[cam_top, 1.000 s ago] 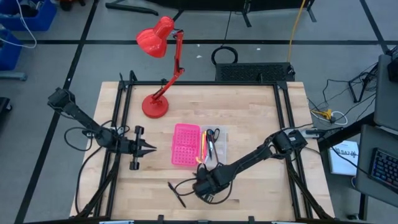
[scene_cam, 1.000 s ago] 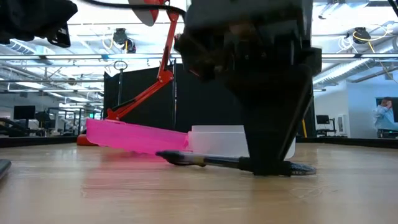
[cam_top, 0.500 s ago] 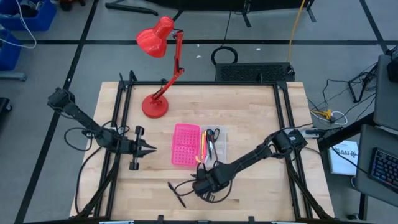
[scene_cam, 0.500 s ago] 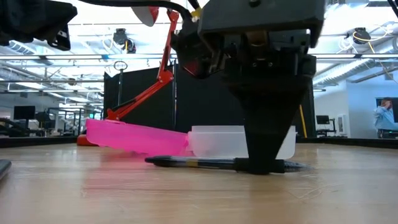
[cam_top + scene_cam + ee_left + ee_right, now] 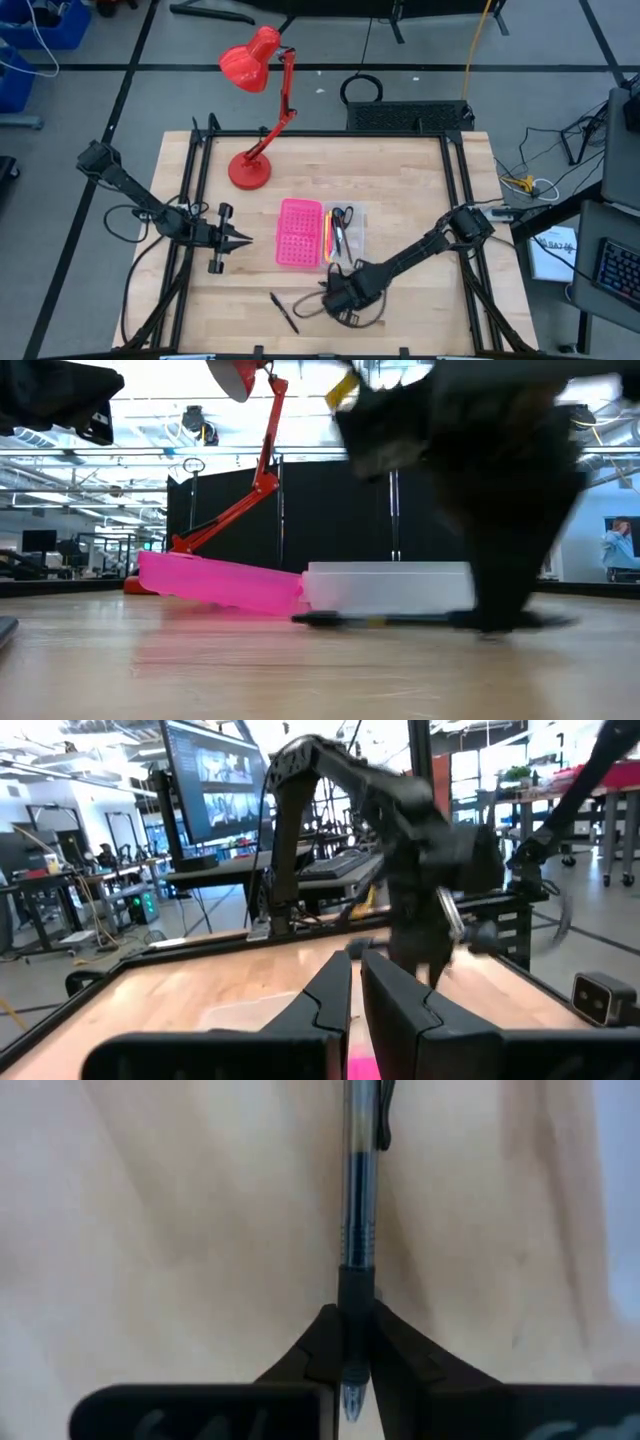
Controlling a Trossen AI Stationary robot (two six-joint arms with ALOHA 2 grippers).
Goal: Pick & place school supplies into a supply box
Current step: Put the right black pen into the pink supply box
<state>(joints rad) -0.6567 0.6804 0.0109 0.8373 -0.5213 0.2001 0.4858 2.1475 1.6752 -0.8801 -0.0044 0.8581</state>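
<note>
The supply box lies open mid-table, its pink half (image 5: 299, 233) beside its clear half (image 5: 346, 232), which holds several pens and small scissors. Near the front edge my right gripper (image 5: 338, 297) points down and is shut on a black pen (image 5: 390, 619) that stretches level toward the table's left. The pen looks level with the table top in the low view; I cannot tell whether it is lifted clear. My left gripper (image 5: 243, 238) waits shut at the table's left, level, touching nothing. My right gripper pinches the pen's dark grip section (image 5: 356, 1295), near its writing tip, between its two fingers. The fingers come from above, pointing down, and lie across the pen. The tip shows between the fingers, and the clear barrel and clip end stick out beyond them.
A second black pen (image 5: 283, 312) lies loose and slanted on the wood, left of my right gripper. A red desk lamp (image 5: 249, 170) stands at the far left of the table. Black frame rails (image 5: 190, 200) run along the table's sides.
My right gripper has gone toward the table's right edge, blurred in the low view. The black pen has gone with it, staying level, its free end now nearer the clear half of the box. The slanted pen has stayed where it was.
</note>
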